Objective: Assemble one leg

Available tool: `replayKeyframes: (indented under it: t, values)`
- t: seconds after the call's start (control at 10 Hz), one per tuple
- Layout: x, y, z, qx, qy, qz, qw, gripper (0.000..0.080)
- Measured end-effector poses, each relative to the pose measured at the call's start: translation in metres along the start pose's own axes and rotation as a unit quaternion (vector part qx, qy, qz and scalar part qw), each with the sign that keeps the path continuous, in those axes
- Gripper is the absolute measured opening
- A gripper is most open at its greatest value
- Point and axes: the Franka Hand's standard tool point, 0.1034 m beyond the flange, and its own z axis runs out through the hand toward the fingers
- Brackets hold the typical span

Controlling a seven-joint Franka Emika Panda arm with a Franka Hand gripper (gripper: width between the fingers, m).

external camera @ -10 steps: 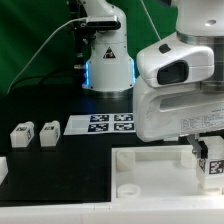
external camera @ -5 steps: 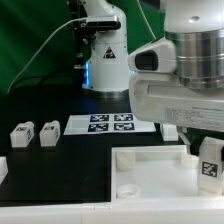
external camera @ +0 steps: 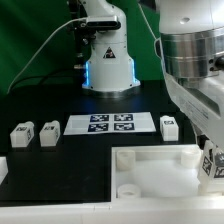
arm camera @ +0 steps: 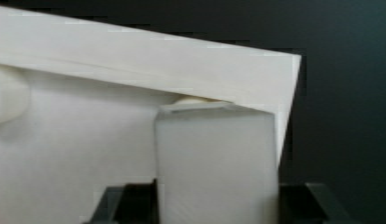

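Leg (external camera: 212, 166) held at the white tray's (external camera: 150, 172) corner
The gripper (arm camera: 216, 205) is clamped on the leg, its black-and-white tag facing out, at the exterior view's right edge. Since 1.0 s ago the wrist has swung aside, uncovering a spare leg (external camera: 169, 126) just beside the marker board (external camera: 110, 123) with its 4 tags.

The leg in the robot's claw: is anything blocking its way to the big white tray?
Nothing visible does. The leg, held by the gripper, has its tip right at a corner of the tray; the spare legs lie well aside.
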Motion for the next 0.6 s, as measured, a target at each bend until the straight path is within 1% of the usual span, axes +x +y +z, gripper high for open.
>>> replayKeyframes:
  t: [0.1,0.2,0.3,0.4,0.5,0.6]
  values:
    - [0.000,0.001,0.000,0.003,0.001,0.000,1.000,0.0299]
    - [-0.001,0.001,0.001,0.002,0.001,-0.020,1.000,0.0299]
    - [-0.001,0.001,0.001,0.002,0.001,-0.046,0.999,0.0503]
    - [-0.005,0.001,0.002,0.002,0.003,-0.110,0.994,0.0503]
    - [-0.011,0.002,0.004,0.000,0.003,-0.188,0.982,0.0621]
    - [-0.013,0.003,0.004,-0.001,0.004,-0.285,0.958,0.0641]
